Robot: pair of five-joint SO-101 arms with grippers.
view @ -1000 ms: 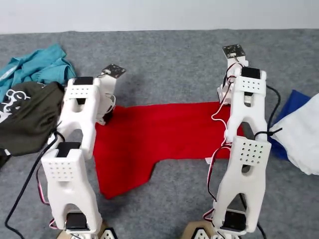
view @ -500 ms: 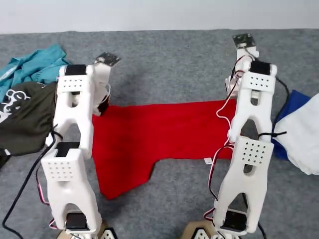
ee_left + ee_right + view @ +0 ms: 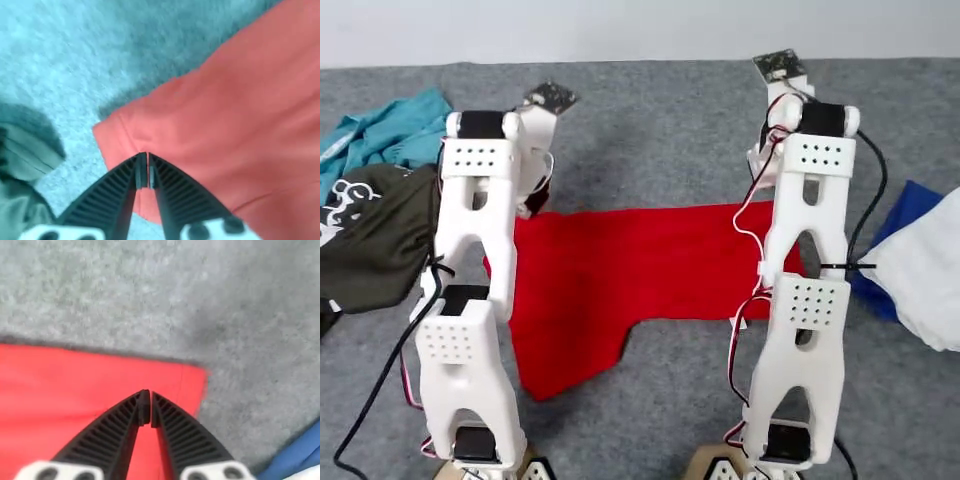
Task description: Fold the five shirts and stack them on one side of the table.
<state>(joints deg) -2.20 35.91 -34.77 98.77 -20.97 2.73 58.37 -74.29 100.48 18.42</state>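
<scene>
Now, left heap: a teal shirt (image 3: 390, 135) and a dark shirt (image 3: 375, 235) lie bunched outboard of the left tool; the dark one carries white print that cannot be read.
Left tool (image 3: 145, 164): shut and empty above the red shirt (image 3: 640, 260), its tips over the cloth just inside the left corner.
Red shirt: flat on the grey counter (image 3: 660, 120), with its long axis running from one tool to the other and a flap trailing toward the arm bases.
Tag (image 3: 735, 322): white, at the shirt's near edge, too small to read.
Right tool (image 3: 146, 396): likewise shut and empty above the cloth, just inside the right corner.
Reach: each arm sits over its own corner, neither nearer.
Right pile: a blue shirt (image 3: 905, 210) and a white shirt (image 3: 930, 275) lie outboard of the right tool.
</scene>
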